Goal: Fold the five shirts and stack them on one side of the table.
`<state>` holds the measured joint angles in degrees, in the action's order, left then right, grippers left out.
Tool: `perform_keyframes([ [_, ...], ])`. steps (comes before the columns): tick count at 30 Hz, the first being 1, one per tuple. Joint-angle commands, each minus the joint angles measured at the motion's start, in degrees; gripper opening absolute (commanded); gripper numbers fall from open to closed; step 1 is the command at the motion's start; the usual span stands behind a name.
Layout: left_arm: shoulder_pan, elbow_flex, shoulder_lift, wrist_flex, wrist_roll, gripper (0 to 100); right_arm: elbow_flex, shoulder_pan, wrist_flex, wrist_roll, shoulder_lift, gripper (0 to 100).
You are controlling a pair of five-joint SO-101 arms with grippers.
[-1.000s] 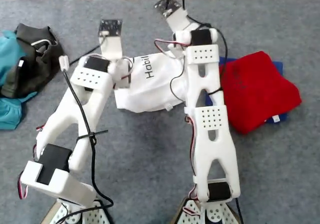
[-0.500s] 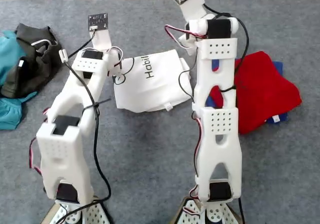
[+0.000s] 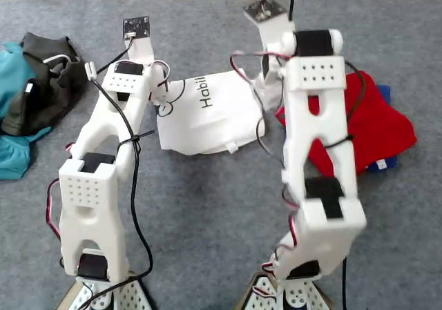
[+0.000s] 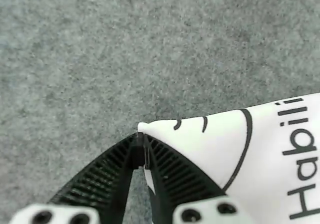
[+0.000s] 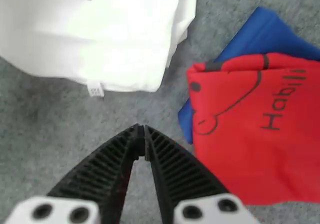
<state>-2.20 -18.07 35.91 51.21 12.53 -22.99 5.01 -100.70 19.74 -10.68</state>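
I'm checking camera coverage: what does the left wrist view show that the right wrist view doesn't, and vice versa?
Left wrist view: the left gripper shut on a corner of the white shirt, beside its curved black line and lettering. Right wrist view: the right gripper shut, empty, over the grey table; the red shirt lying on the blue shirt; the white shirt's small tag. Both: the white shirt and the grey table.

**Shirt corner pinched on grey felt**

The corner of a white fabric shirt with black print [image 4: 250,149] is pinched between the closed black ribbed fingers of the left gripper [image 4: 140,145]. The shirt is spread on a grey felt table surface [image 4: 125,49].
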Motion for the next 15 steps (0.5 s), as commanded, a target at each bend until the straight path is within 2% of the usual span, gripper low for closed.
perform_keyframes([
  [1, 0.1, -3.0, -1.7, 0.4, 0.8, 3, 10.2, 2.4, 2.2, -0.4, 8.2, 1.5],
  [6, 5.7, -4.4, -4.5, 1.0, -0.2, 3, 18.5, 7.2, 7.8, -3.4, 8.8, 1.5],
  [9, 7.5, -4.4, -5.4, 0.7, -0.2, 3, 21.6, 9.1, 12.7, -15.6, 8.8, 3.7],
  [15, 7.6, -4.5, -4.6, 0.5, -0.4, 3, 28.8, 11.3, 22.2, -34.1, 8.7, 35.1],
])
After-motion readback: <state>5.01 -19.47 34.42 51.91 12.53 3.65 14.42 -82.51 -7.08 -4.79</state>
